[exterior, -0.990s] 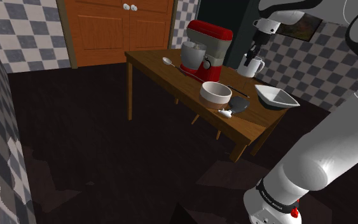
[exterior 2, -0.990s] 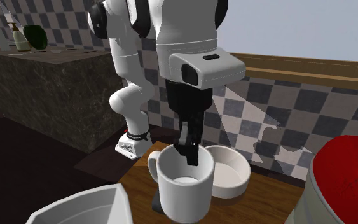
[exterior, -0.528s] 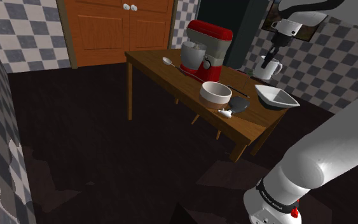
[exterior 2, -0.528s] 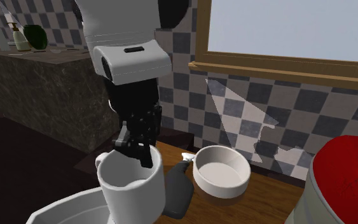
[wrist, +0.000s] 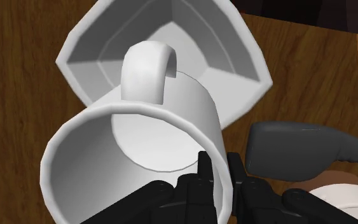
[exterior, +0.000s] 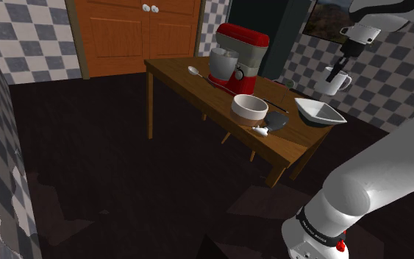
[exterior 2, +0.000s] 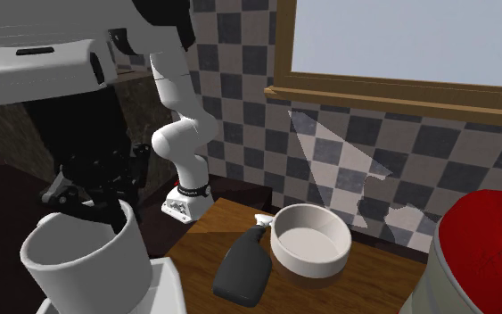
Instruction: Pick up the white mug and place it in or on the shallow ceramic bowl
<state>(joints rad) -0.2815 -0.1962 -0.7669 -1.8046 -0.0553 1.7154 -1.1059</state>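
Gripper (wrist: pixel 217 170) is clamped on the white mug (wrist: pixel 133 149). One finger (wrist: pixel 204 168) is inside the rim, the other is outside, and the mug's wall is pinched between them. The grip sits on the rim about a quarter-turn round from the handle (wrist: pixel 147 70). The mug hangs below the hand, and I look straight down into its open mouth.

The mug is off the table (exterior: pixel 179 77), carried in the air. In the shoulder view it (exterior: pixel 338 82) hangs under the gripper (exterior: pixel 340 71), above and a little to that view's right of the shallow angular bowl (exterior: pixel 321 115), clear of it. In the wrist view the bowl (wrist: pixel 107 41) lies beneath the mug on the handle side. The mug's body covers part of the bowl's rim from this angle, and the handle reaches out over the bowl's hollow.

The bowl sits on the table corner at the shoulder view's right. Just beside it lies a dark grey spray bottle (wrist: pixel 292 149) on its side, with a round white bowl (exterior: pixel 250 108) next to that, nearer the middle of the table. A red stand mixer (exterior: pixel 236 57) stands by the far edge.

In the second exterior view the mug (exterior 2: pixel 84 268) is close to the lens with the black hand on its rim, and the spray bottle (exterior 2: pixel 242 272) touches the round bowl (exterior 2: pixel 309 243).
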